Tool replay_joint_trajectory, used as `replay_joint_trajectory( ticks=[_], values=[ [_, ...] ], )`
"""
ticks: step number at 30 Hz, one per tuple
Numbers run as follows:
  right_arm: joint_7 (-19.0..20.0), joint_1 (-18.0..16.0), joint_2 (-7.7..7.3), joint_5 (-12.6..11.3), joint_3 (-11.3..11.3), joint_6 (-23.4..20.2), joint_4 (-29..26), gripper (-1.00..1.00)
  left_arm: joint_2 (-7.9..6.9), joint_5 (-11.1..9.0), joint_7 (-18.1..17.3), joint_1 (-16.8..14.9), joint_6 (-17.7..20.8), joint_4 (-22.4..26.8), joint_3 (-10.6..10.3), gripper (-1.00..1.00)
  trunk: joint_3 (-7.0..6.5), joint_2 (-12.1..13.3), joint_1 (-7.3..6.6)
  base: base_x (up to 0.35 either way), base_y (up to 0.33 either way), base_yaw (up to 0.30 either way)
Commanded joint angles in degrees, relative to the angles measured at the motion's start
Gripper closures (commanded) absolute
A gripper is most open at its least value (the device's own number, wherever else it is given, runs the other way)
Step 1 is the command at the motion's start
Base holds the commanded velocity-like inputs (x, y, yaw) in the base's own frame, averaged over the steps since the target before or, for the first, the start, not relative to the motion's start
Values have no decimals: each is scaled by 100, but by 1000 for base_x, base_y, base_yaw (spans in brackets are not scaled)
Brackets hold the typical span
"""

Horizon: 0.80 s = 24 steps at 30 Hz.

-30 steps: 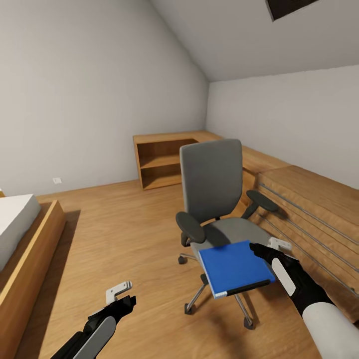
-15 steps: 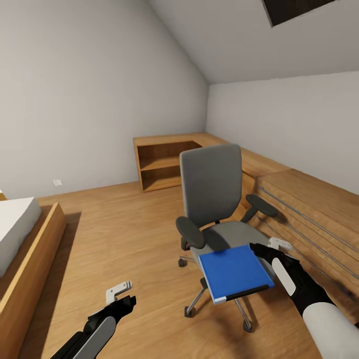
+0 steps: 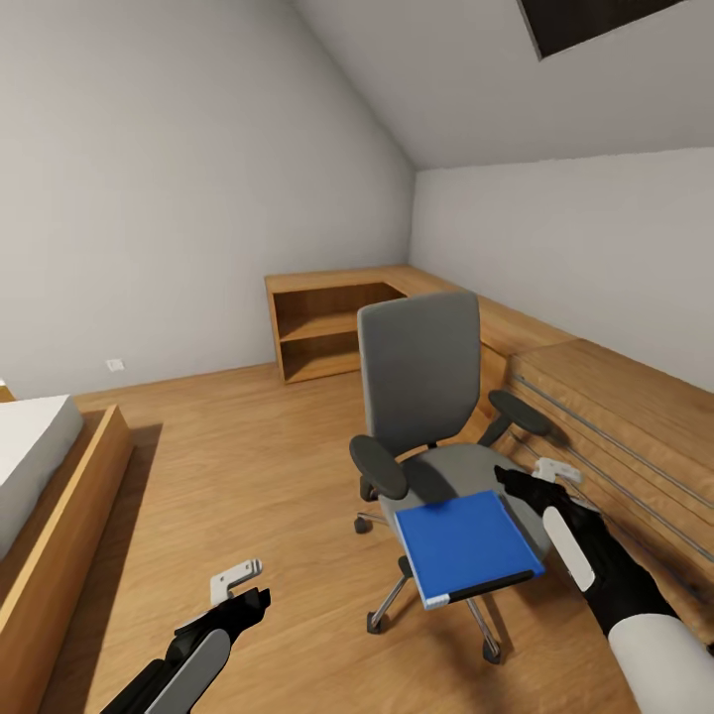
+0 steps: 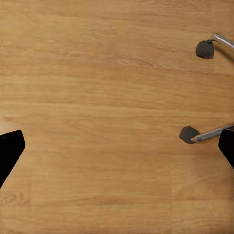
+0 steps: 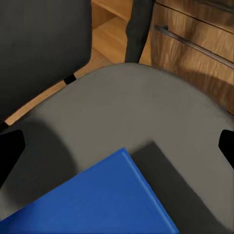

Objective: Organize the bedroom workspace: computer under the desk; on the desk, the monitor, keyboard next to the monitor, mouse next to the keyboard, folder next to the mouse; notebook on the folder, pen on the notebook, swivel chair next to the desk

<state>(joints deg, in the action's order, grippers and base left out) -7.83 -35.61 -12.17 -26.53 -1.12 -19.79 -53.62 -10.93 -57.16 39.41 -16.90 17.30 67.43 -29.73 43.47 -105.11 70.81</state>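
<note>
The grey swivel chair (image 3: 421,387) stands on the wood floor right of centre. The bright blue folder (image 3: 466,547) lies flat on its seat (image 5: 146,107), overhanging the front edge. My right gripper (image 3: 526,486) is open, hovering just above the seat by the folder's far right corner; the right wrist view has the folder (image 5: 97,204) between and below its spread fingertips (image 5: 9,151). Low over bare floor to the chair's left, my left gripper (image 3: 253,592) is open and holds nothing. Two chair casters (image 4: 188,134) appear in the left wrist view.
A wooden chest with long bar handles (image 3: 615,436) runs along the right wall just behind the chair. An open wooden shelf unit (image 3: 327,327) stands at the back corner. A bed in a wooden frame (image 3: 50,496) is at the left.
The view has tilted slightly, shifting the room down. My right gripper has edged forward over the seat, past the folder's far corner. The left arm and folder have not moved.
</note>
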Motion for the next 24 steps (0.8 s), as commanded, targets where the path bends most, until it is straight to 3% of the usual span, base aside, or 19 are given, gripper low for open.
replay_joint_trajectory(
  ticks=[1,7,9,24],
  values=[
    [-46,97,-2,-61,-12,-45,-188,-100,-6,-26,41,-6,10,11,-16,-100,6,-3,0,0,0,0],
    [-61,802,3,-90,-7,-246,-1517,-100,-6,-24,40,-6,10,8,-17,-100,6,-3,0,0,0,0],
    [-67,1224,13,-102,-10,-472,-2355,-100,-6,-18,40,-6,10,10,-21,-100,6,-3,0,0,0,0],
    [-70,1438,51,-184,-11,-636,-2974,-100,-13,11,40,-6,3,16,-25,-100,6,-3,0,0,0,0]
  ],
)
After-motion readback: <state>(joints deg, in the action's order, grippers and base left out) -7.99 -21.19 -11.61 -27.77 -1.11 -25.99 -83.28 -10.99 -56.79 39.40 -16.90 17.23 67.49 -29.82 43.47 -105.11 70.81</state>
